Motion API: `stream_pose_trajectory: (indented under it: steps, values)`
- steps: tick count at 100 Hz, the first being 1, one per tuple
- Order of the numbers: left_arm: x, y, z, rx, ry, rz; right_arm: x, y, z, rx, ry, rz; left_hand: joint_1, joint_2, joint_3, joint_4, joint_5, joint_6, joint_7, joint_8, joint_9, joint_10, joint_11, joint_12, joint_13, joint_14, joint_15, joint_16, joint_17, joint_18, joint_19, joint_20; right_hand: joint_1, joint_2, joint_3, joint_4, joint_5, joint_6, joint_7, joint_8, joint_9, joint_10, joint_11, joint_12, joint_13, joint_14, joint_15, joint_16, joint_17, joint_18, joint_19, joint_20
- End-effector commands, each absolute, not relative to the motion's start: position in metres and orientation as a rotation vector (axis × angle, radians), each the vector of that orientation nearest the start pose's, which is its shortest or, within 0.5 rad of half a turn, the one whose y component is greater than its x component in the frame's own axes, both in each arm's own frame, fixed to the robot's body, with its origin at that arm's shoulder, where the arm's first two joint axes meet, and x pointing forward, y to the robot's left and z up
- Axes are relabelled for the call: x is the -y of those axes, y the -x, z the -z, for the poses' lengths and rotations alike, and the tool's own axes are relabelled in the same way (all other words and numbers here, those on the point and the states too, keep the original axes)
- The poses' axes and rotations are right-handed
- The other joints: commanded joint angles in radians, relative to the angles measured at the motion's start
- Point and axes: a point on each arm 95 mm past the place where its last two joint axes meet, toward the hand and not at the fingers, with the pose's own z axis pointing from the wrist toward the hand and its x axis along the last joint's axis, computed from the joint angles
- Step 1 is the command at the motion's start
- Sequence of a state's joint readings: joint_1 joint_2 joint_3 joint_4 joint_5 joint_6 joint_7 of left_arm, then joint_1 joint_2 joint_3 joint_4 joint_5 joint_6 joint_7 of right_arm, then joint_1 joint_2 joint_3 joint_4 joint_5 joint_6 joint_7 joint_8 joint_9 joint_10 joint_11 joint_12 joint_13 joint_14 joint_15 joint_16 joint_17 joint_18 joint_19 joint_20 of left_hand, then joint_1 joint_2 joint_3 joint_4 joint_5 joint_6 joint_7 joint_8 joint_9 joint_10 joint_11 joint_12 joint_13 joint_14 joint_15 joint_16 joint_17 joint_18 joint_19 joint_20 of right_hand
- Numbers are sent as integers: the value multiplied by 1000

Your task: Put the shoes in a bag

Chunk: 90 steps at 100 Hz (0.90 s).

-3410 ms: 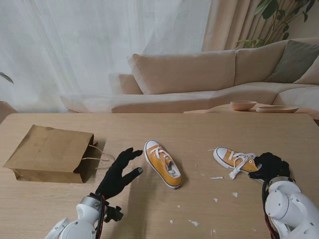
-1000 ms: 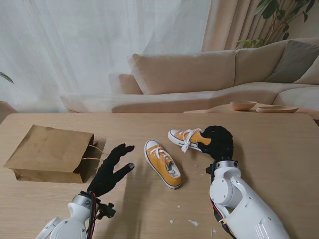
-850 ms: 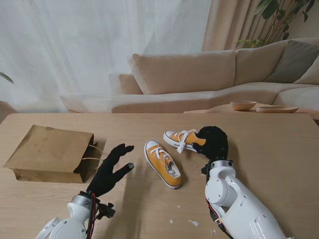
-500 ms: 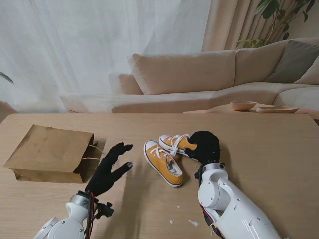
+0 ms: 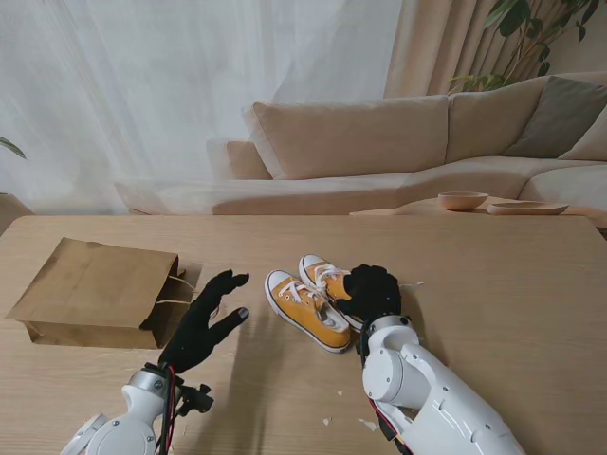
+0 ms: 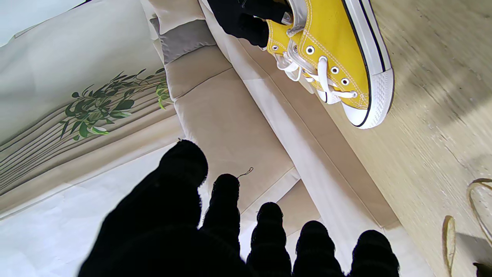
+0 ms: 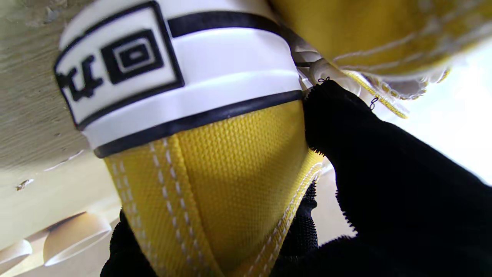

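Note:
Two yellow sneakers with white soles and laces sit side by side mid-table. My right hand (image 5: pixel 372 292) in its black glove is shut on the heel of the right-hand sneaker (image 5: pixel 322 276), which presses against the other sneaker (image 5: pixel 305 310). The right wrist view is filled by that yellow heel (image 7: pixel 215 169) with my fingers (image 7: pixel 384 173) wrapped around it. My left hand (image 5: pixel 204 322) hovers open, fingers spread, between the sneakers and the brown paper bag (image 5: pixel 95 292), which lies flat on its side at the left. The left wrist view shows the sneaker's toe (image 6: pixel 346 65).
Small white scraps (image 5: pixel 368 425) lie on the table nearer to me. The bag's string handles (image 5: pixel 185 294) trail toward my left hand. A beige sofa (image 5: pixel 379 152) stands behind the table, with two bowls (image 5: pixel 463 200) in front of its right part.
My right hand has dragged its sneaker leftward across the table until it meets the other sneaker, nudging that one slightly left. The left hand has barely moved.

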<state>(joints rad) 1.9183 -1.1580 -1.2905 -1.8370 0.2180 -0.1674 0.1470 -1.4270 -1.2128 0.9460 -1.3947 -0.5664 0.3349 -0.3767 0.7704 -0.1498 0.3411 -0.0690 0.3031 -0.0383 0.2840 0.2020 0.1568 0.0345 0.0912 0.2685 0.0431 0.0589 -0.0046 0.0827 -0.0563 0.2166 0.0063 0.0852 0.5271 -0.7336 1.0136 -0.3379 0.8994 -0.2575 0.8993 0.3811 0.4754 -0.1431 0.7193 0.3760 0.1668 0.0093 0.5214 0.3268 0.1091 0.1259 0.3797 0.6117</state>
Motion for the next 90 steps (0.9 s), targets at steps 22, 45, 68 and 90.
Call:
stream_pose_trajectory:
  steps: [22,45,68,90]
  values:
    - [24,-301,329,-836,1952,2167,-53,-401,369,-1193,-1627,-1451,15,18,-8,-6,0,-9,4,7,-3,-11,9,4,-17,-25,-12,13,0,-33,-21,-10,145,157,19,126,-15,-197,-33,-112,-57,-4,-33,-22,-39,-8,-30,-6,-27,-20,9,24]
    - [24,-301,329,-836,1952,2167,-44,-402,372,-1286,-1488,-1418,15,18,-8,-7,0,-9,4,7,-4,-11,9,4,-17,-26,-13,14,0,-33,-21,-11,135,174,-37,93,4,-290,-43,-124,-49,-39,-44,-26,-30,-16,-28,-6,-25,-17,2,21]
    - [24,-301,329,-835,1951,2168,-44,-408,380,-1302,-1432,-1473,15,19,-7,-7,0,-8,4,7,-3,-10,9,4,-18,-25,-13,14,0,-34,-21,-11,100,171,-39,86,-23,-325,-54,-157,-43,-59,-50,-28,-21,-26,-26,-5,-17,-9,-6,13]
    - [24,-301,329,-836,1951,2165,-48,-416,380,-1262,-1423,-1481,16,19,-7,-7,1,-8,4,7,-3,-10,9,4,-18,-25,-13,13,0,-34,-21,-11,91,173,-39,81,-52,-319,-50,-189,-34,-60,-47,-26,-9,-27,-21,-2,-4,-2,-6,9]
